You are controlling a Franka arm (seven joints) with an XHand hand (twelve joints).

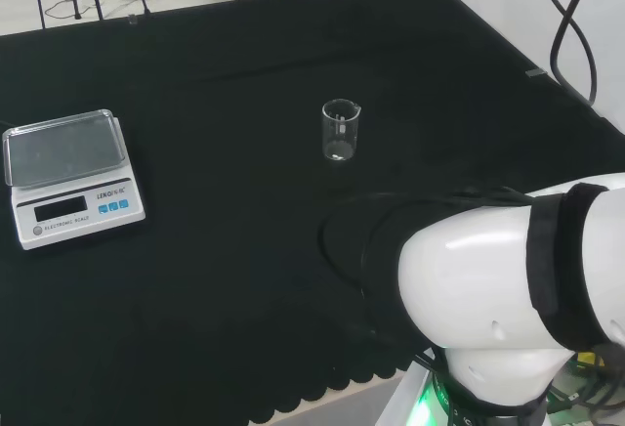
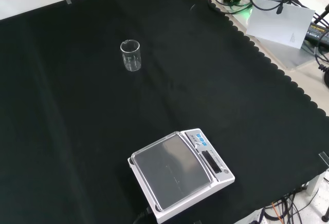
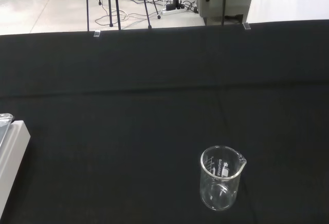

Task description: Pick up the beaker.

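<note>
The beaker [image 1: 341, 131] stands upright and apparently empty on the tabletop [image 1: 215, 279], near the cloth's middle in the head view, with the scale [image 1: 70, 178] well apart at about 8 o'clock from it. Whether the fingers are apart or together I cannot tell. To grasp well, approach level from the side, wrap around the glass wall below the rim, avoid the spout, then lift straight up
</note>
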